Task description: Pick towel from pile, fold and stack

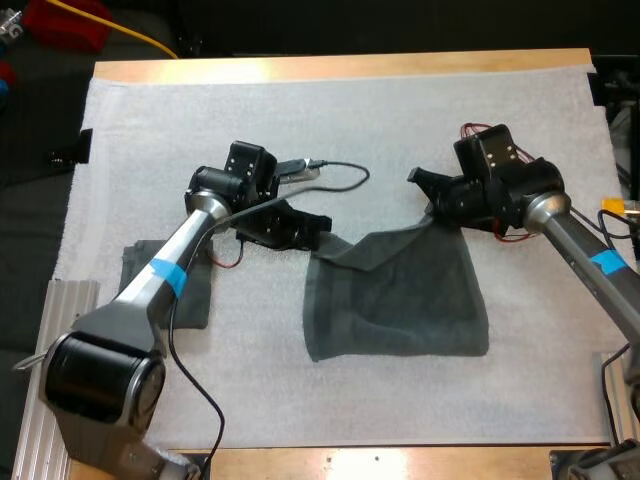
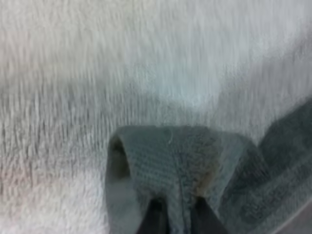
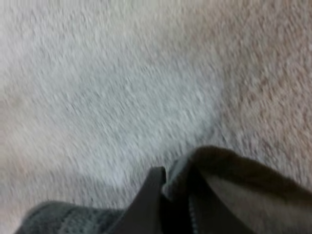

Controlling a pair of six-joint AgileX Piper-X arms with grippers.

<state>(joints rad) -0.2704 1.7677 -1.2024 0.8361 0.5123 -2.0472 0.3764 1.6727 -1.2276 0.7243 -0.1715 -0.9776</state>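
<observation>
A dark grey-green towel (image 1: 400, 295) lies spread on the white mat (image 1: 350, 130), its two far corners lifted. My left gripper (image 1: 318, 232) is shut on the towel's far left corner, and in the left wrist view the cloth (image 2: 170, 161) bunches over the black fingertips (image 2: 152, 219). My right gripper (image 1: 432, 203) is shut on the far right corner; the right wrist view has the towel's edge (image 3: 234, 185) pinched beside one black finger (image 3: 146, 200). A second dark towel (image 1: 190, 285), folded flat, lies under my left arm at the mat's left side.
The wooden table edge (image 1: 340, 68) runs along the far side of the mat. A metal rail (image 1: 45, 370) sits at the table's left front. Bare mat stretches behind and in front of the spread towel.
</observation>
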